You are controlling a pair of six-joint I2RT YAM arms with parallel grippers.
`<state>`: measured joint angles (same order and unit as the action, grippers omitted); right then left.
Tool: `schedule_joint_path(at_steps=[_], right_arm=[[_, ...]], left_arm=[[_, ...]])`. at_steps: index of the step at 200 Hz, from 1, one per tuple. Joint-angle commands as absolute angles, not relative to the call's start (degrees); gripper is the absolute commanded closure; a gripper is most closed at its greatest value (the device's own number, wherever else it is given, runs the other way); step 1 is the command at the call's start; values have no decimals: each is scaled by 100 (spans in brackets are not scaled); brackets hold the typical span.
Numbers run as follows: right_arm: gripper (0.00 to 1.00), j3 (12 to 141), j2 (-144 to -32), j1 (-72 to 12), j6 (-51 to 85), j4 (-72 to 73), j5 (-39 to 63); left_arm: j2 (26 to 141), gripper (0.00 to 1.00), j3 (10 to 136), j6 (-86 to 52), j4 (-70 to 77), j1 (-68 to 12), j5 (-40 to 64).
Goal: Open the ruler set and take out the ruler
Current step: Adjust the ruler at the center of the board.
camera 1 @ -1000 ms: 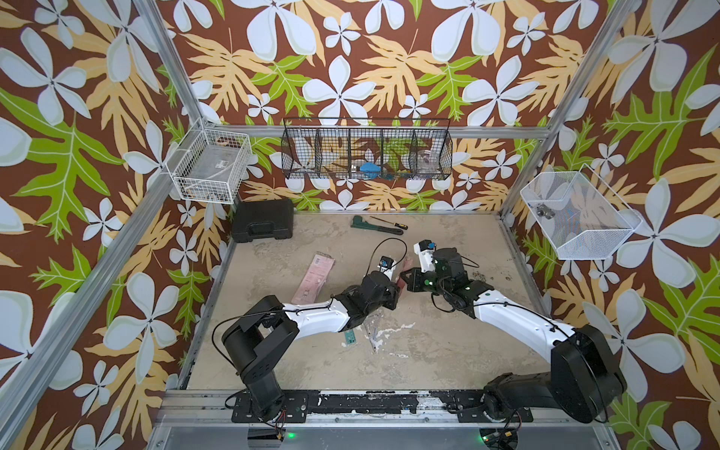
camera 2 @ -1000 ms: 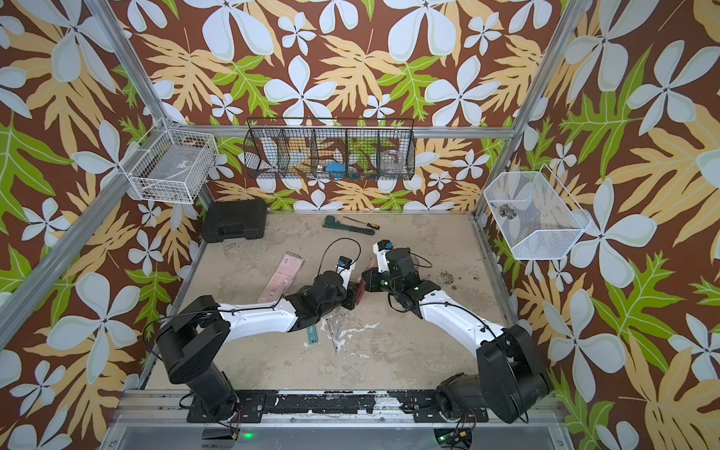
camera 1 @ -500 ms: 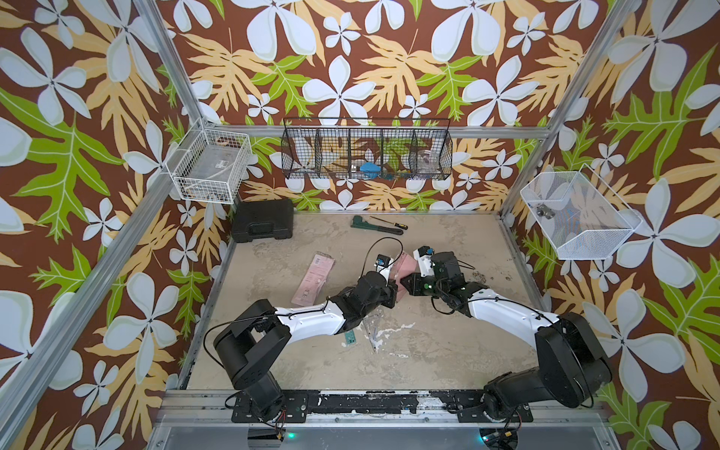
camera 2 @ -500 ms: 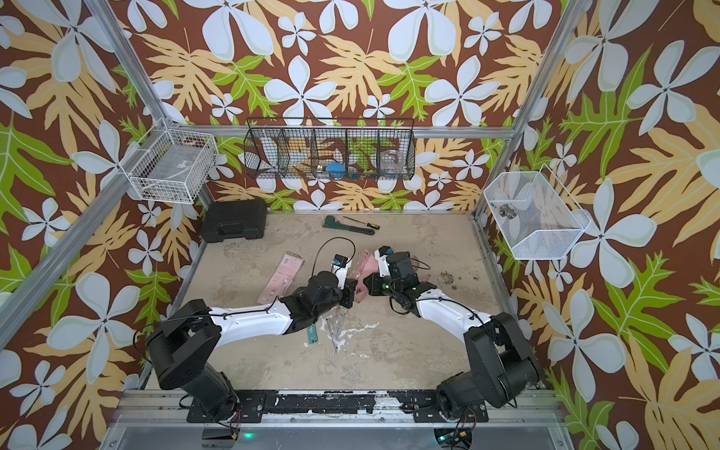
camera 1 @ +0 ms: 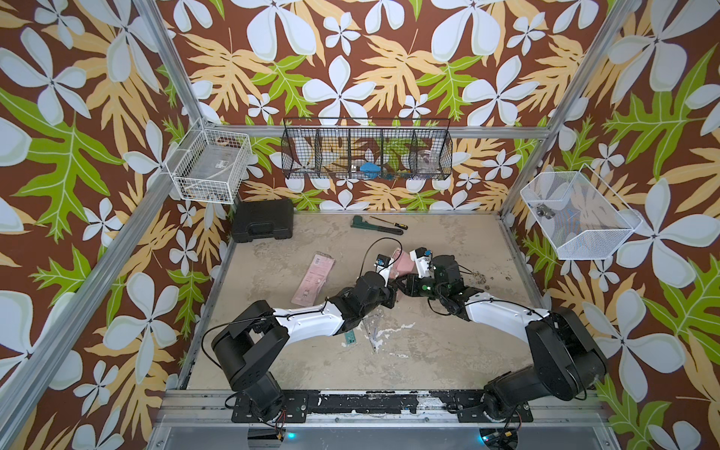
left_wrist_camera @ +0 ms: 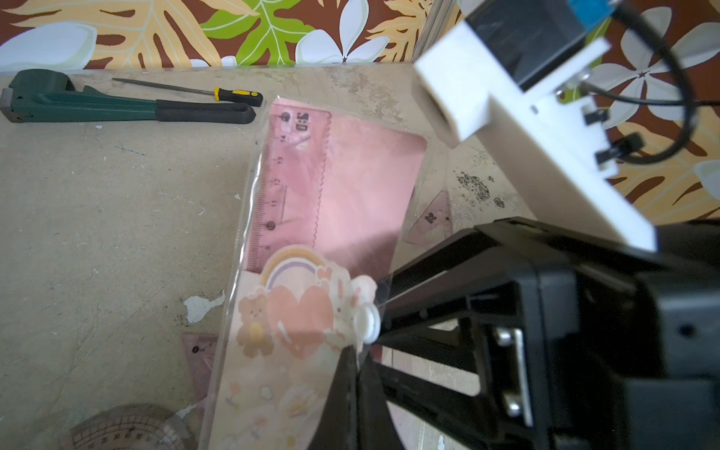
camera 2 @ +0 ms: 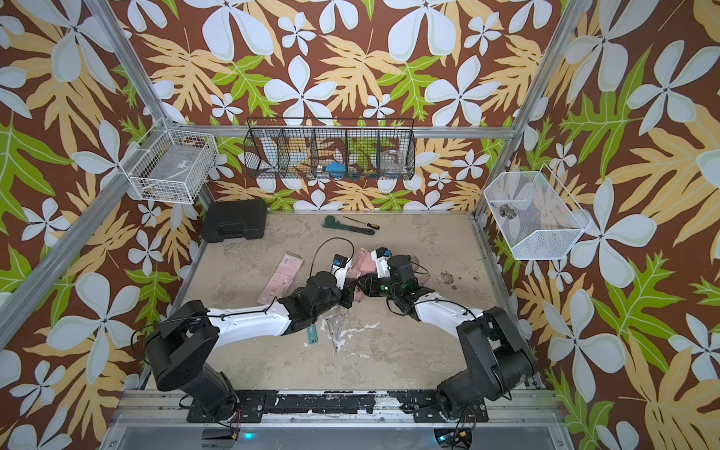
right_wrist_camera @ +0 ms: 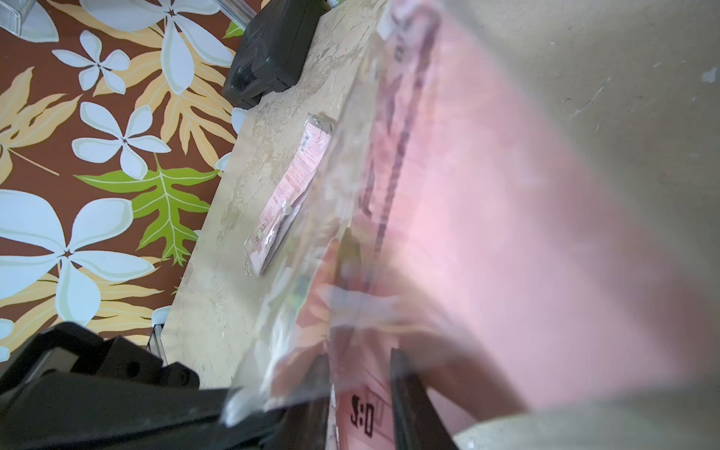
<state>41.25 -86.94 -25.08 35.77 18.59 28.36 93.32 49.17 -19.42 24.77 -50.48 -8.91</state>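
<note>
The ruler set (camera 1: 403, 262) is a clear pouch with a pink card, held up off the table between both arms in both top views (camera 2: 364, 263). In the left wrist view the pouch (left_wrist_camera: 307, 311) shows a cartoon flap and a white snap, and the pink ruler (left_wrist_camera: 286, 183) lies inside it. My left gripper (left_wrist_camera: 356, 364) is shut on the pouch's edge beside the snap (camera 1: 392, 281). My right gripper (right_wrist_camera: 360, 389) meets it from the right (camera 1: 406, 282). Its fingers stand apart at the pouch's edge by the snap, close to my left gripper.
A second pink ruler pack (camera 1: 313, 278) lies flat to the left. A green ruler (camera 1: 349, 338), a protractor (left_wrist_camera: 128, 428) and a pink set square (left_wrist_camera: 430, 218) lie loose on the table. Black case (camera 1: 263, 220), wrench (camera 1: 374, 226) and screwdriver (camera 1: 389, 223) sit at the back.
The pouch has swung up between the two wrists, and its pink card now shows from above. My right gripper's jaws have parted. The left gripper has stayed shut.
</note>
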Motion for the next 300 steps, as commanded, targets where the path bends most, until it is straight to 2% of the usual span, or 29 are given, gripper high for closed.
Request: schedule_joint_path(at_steps=[1, 46, 74, 112, 169, 226, 245, 276, 300], right_arm=[[68, 4094, -8761, -2521, 3773, 2349, 2874], [69, 4045, -8811, -2505, 3934, 2927, 2876], [76, 4055, -8816, -2505, 4005, 3207, 2949], [90, 4099, -8895, -2505, 3974, 3076, 2830], [95, 4076, -8603, -2472, 3808, 2569, 2803], [94, 4119, -8125, -2428, 3377, 1602, 2811], [91, 4169, -8108, -2420, 3202, 1328, 2869], [90, 4196, -8200, -2404, 3169, 1227, 2967], [82, 4281, -8336, -2401, 3292, 1279, 3082]], left_arm=[[9231, 100, 4874, -1887, 2854, -5070, -660], [9132, 100, 4670, -1952, 3098, -5094, -518], [9158, 100, 4649, -1969, 3138, -5091, -431], [9158, 100, 4649, -1945, 3151, -5096, -466], [9183, 100, 4649, -1991, 2918, -5097, -1060], [9239, 100, 4763, -2048, 2681, -5094, -1406], [9264, 100, 4799, -2048, 2637, -5095, -1441], [9259, 100, 4812, -2074, 2647, -5094, -1381], [9242, 100, 4799, -2087, 2676, -5097, -1312]])
